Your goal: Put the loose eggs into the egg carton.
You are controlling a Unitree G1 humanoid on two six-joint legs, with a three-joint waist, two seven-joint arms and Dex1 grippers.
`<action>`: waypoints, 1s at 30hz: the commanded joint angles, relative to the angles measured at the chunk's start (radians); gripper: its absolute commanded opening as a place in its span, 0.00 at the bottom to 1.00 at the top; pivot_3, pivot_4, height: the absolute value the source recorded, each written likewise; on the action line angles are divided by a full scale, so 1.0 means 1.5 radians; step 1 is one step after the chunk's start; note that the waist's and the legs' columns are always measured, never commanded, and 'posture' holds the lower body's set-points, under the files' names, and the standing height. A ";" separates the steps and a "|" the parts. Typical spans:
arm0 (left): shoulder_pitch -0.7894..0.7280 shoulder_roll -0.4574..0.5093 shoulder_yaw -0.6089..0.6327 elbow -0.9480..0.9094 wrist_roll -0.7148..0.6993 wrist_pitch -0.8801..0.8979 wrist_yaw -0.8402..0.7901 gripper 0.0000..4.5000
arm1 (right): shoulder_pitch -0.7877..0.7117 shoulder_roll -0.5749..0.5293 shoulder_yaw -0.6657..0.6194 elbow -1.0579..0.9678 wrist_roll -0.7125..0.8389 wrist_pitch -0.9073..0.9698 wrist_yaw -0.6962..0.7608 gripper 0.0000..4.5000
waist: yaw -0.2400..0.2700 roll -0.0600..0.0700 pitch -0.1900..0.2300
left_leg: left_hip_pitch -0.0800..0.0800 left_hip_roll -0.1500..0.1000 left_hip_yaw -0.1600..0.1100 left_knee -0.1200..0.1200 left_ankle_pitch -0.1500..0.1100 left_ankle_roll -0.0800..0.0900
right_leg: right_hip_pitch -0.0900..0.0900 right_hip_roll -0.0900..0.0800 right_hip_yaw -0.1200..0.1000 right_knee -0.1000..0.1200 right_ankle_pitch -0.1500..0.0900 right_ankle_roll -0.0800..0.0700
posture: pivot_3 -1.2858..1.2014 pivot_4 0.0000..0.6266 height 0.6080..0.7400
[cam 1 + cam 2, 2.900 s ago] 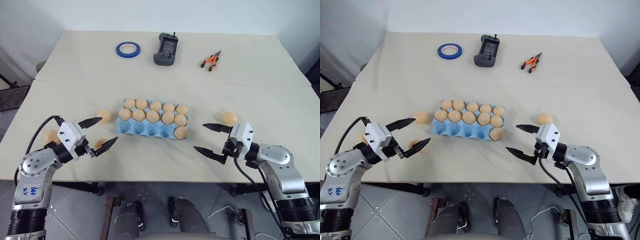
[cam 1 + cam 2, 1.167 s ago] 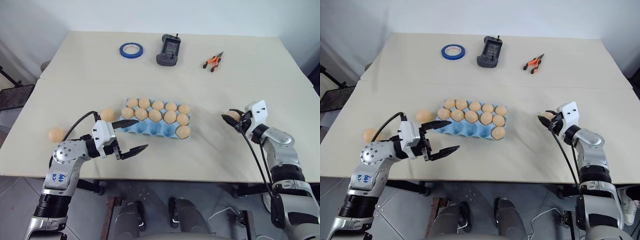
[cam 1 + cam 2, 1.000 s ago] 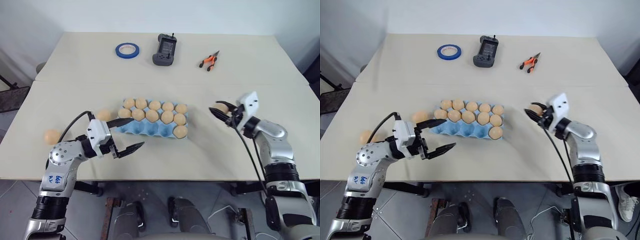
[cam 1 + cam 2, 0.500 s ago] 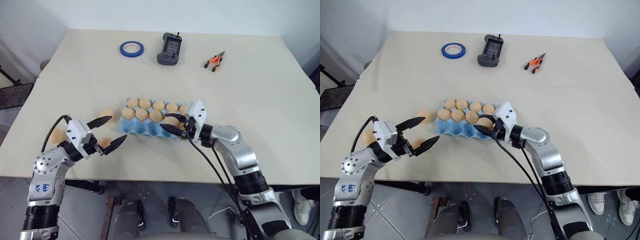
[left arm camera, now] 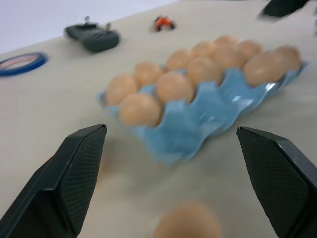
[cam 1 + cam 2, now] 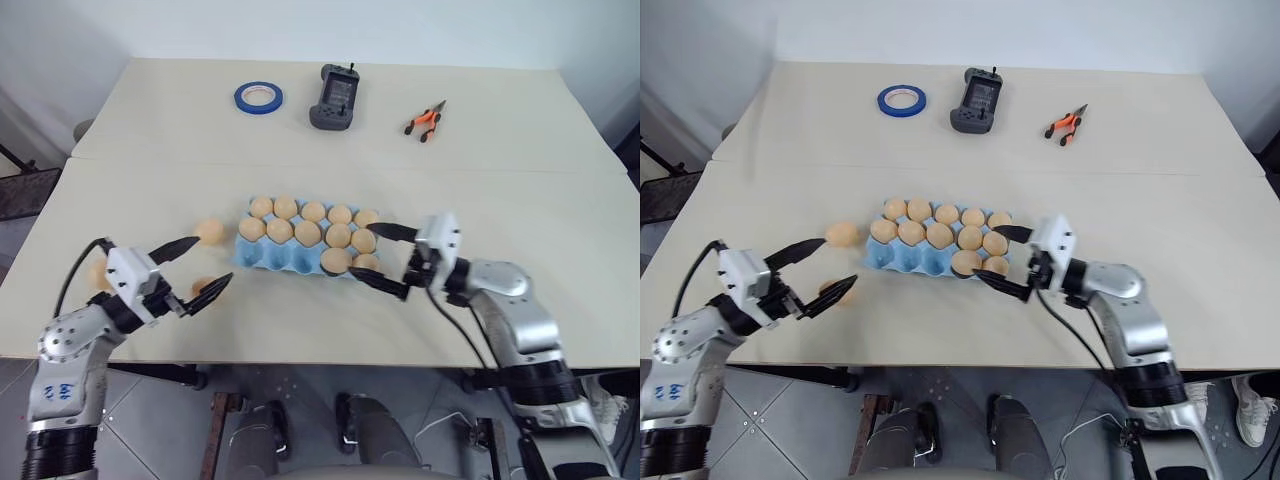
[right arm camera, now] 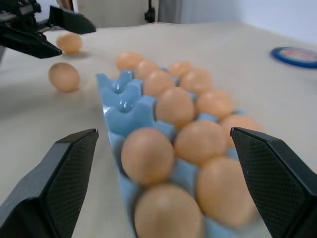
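**Grippers wide at the carton**

On the left arm's grey shell, blue handwriting is seen but cannot be read. Mid-table, the light blue moulded egg carton is mostly filled. Nothing is held by the right gripper, spread wide at its right end, nor by the wide left gripper, straddling one pale tan loose egg.

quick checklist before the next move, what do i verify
1. Left tool open and empty: ok.
2. Right tool open and empty: ok.
3. Free cups in the egg carton: ok, three empty at the left end of the near row.
4. Loose egg close to the left tool: ok, it lies on the table beside the near finger.
5. Right tool clear of the carton's right end: cannot tell, its fingers straddle that end.
6. All eggs in the carton: not ok, another egg lies left of the carton.
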 commanded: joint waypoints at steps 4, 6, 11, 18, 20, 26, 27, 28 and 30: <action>0.096 0.029 0.104 -0.019 -0.030 0.001 -0.012 1.00 | 0.067 -0.076 -0.085 0.038 0.026 -0.081 0.069 0.99 | -0.005 0.000 0.000 | 0.000 0.000 0.000 0.000 0.000 0.000 | 0.000 0.000 0.000 0.000 -0.006 -0.010 | 0.52 0.24 1.00; 0.133 0.027 0.123 -0.041 -0.041 0.017 -0.012 1.00 | 0.075 -0.086 -0.097 0.044 0.022 -0.094 0.073 0.99 | -0.005 0.000 0.000 | 0.001 0.000 0.000 0.000 0.000 0.000 | 0.000 0.000 0.001 0.000 -0.006 -0.010 | 0.52 0.24 1.00; 0.228 0.007 0.154 -0.088 -0.045 0.030 -0.004 1.00 | 0.080 -0.098 -0.104 0.061 0.013 -0.130 0.079 0.99 | -0.005 0.000 0.000 | 0.001 0.000 -0.001 0.001 0.000 0.000 | 0.001 0.000 0.001 -0.001 -0.006 -0.010 | 0.52 0.24 1.00; 0.224 -0.005 0.103 -0.099 -0.032 0.041 0.001 1.00 | 0.091 -0.107 -0.096 0.084 0.008 -0.167 0.105 0.99 | -0.003 0.000 0.000 | 0.000 0.000 -0.003 0.000 0.000 0.000 | 0.002 0.000 -0.001 -0.006 -0.005 -0.010 | 0.52 0.24 1.00; 0.197 -0.006 0.077 -0.101 -0.024 0.049 0.008 1.00 | 0.089 -0.104 -0.093 0.093 0.008 -0.174 0.108 0.99 | -0.003 0.000 0.000 | 0.000 0.000 -0.003 0.000 0.000 0.000 | 0.003 0.000 -0.001 -0.008 -0.005 -0.009 | 0.52 0.24 1.00; 0.101 -0.003 -0.013 -0.037 0.025 0.047 0.009 1.00 | 0.097 -0.093 -0.076 0.100 0.010 -0.201 0.129 0.99 | -0.001 0.000 0.000 | 0.000 0.000 -0.002 -0.001 0.000 0.000 | 0.003 0.000 -0.001 -0.006 -0.005 -0.009 | 0.52 0.24 1.00; 0.085 -0.003 -0.022 -0.020 0.031 0.046 0.009 1.00 | 0.104 -0.089 -0.070 0.094 0.012 -0.209 0.136 0.99 | -0.003 0.000 0.000 | 0.000 0.000 -0.002 -0.001 0.000 0.000 | 0.003 0.000 -0.001 -0.006 -0.005 -0.009 | 0.52 0.24 1.00; 0.069 -0.006 -0.028 -0.006 0.034 0.046 0.013 1.00 | 0.110 -0.084 -0.065 0.086 0.015 -0.215 0.141 0.99 | -0.003 0.000 0.000 | 0.000 0.000 -0.002 -0.001 0.000 0.000 | 0.002 0.000 -0.001 -0.005 -0.005 -0.009 | 0.52 0.24 1.00; 0.036 -0.011 -0.043 0.022 0.043 0.047 0.020 1.00 | 0.121 -0.065 -0.059 0.074 0.028 -0.233 0.150 0.99 | -0.004 0.000 0.000 | 0.001 0.000 -0.002 -0.001 0.000 0.000 | 0.002 0.000 -0.001 -0.003 -0.004 -0.007 | 0.52 0.24 1.00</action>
